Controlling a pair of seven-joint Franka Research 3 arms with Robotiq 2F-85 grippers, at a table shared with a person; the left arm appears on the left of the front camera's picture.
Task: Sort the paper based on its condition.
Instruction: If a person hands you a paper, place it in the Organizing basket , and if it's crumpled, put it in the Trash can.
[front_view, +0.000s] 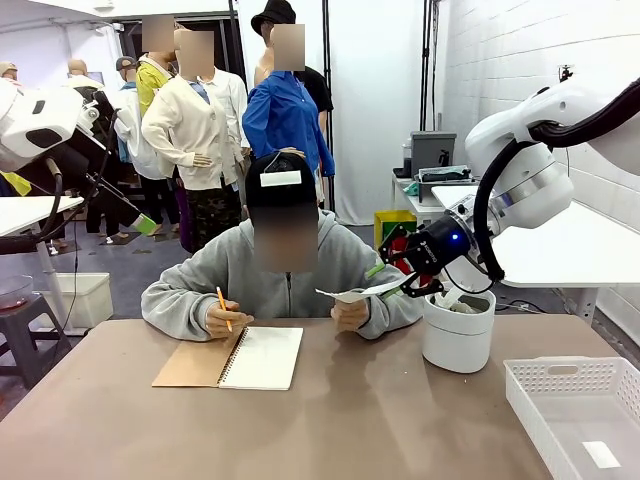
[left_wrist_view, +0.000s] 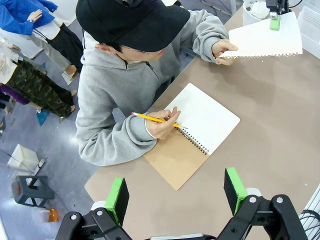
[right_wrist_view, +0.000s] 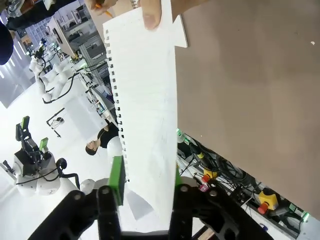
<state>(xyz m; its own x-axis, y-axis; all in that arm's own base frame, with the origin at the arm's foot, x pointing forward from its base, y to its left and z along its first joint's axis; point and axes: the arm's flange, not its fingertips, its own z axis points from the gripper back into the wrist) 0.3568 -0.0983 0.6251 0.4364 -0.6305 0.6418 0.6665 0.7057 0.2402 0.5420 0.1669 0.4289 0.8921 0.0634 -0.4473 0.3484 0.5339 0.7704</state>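
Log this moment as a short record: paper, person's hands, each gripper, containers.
paper: one flat sheet with a perforated edge, held up above the table
person: one hand holds one end of the sheet; the other hand holds a pencil at the open notebook
right gripper: fingers either side of the sheet's other end; a firm grip cannot be confirmed
left gripper: open, high over the table, holding nothing
containers: white round bin below the right gripper; white tray at the table's right
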